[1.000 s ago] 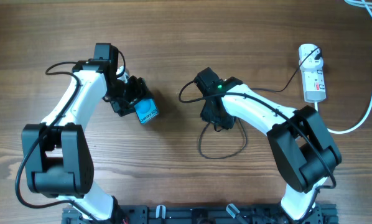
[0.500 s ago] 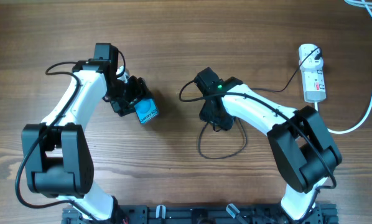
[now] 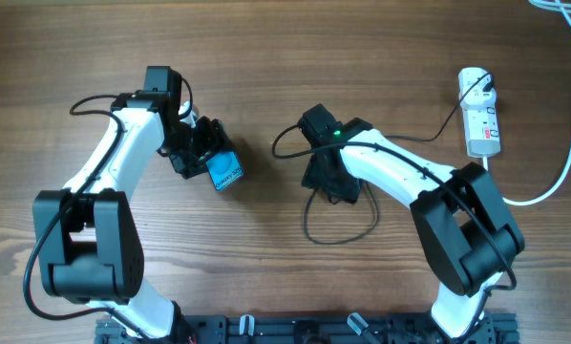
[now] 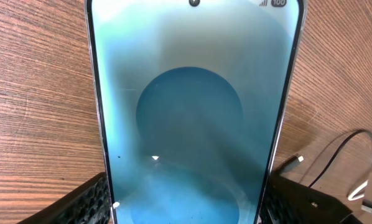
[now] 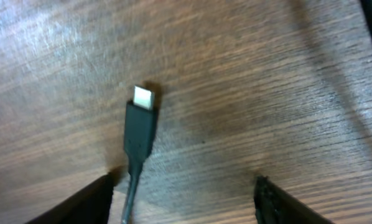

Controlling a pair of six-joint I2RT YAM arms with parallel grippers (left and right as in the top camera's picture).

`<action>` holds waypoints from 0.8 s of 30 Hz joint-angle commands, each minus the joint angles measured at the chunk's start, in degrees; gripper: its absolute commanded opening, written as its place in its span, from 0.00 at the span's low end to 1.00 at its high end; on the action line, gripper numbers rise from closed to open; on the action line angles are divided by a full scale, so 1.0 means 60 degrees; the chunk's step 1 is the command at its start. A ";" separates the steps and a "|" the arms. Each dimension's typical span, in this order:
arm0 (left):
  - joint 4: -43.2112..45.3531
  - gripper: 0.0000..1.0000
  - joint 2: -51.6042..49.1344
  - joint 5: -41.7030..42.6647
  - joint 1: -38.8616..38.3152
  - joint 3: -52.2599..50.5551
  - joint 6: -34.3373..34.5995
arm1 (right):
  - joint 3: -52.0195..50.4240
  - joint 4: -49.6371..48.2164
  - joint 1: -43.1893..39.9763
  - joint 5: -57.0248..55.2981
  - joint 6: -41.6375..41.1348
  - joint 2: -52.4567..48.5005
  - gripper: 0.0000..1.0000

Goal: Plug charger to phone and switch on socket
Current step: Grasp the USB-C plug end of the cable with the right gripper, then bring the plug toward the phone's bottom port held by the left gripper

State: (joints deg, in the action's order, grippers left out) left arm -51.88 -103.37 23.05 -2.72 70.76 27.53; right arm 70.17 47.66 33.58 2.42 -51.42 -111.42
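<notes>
My left gripper (image 3: 198,148) is shut on the phone (image 3: 225,172), holding it by its long edges just left of the table's middle. The cyan screen fills the left wrist view (image 4: 192,112), with a jaw on each side. The charger's thin black cable (image 3: 343,232) loops on the table under my right arm. Its small plug tip (image 5: 140,118) lies flat on the wood. My right gripper (image 5: 183,199) is open over it, with the cable close to the left finger. The tip also shows in the left wrist view (image 4: 295,162). The charger's dark plug (image 3: 485,92) sits in the white socket (image 3: 480,122).
The socket's thick white cord (image 3: 562,172) curves along the right edge of the wooden table (image 3: 266,57). A black rail (image 3: 295,330) runs along the front edge between the arm bases.
My right gripper has shifted slightly towards the front and left over the cable, but the cable's loop beside it has not moved. The left arm and phone have not moved.
</notes>
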 commanded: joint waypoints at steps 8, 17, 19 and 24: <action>-0.0007 0.70 0.0215 0.0353 0.0047 0.0193 -0.0015 | 0.1173 -0.0131 -0.0492 0.2790 0.4594 0.1800 0.82; 0.0142 0.70 0.0215 0.1596 0.0047 0.0193 -0.0022 | 0.1169 -0.1129 -0.0892 0.6677 0.5785 0.1963 0.86; 0.0229 0.70 0.0215 0.1996 0.0047 0.0193 -0.0047 | 0.1155 -0.1268 -0.0688 0.6677 0.5785 0.1916 0.87; 0.0397 0.70 0.0215 0.3162 0.0036 0.0193 -0.0448 | 0.0991 -0.2018 -0.0277 0.6612 0.5020 0.1453 0.90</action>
State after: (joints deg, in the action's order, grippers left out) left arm -49.93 -103.37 33.67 -2.72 70.76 27.40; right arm 76.38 36.95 30.63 39.92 -19.22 -99.98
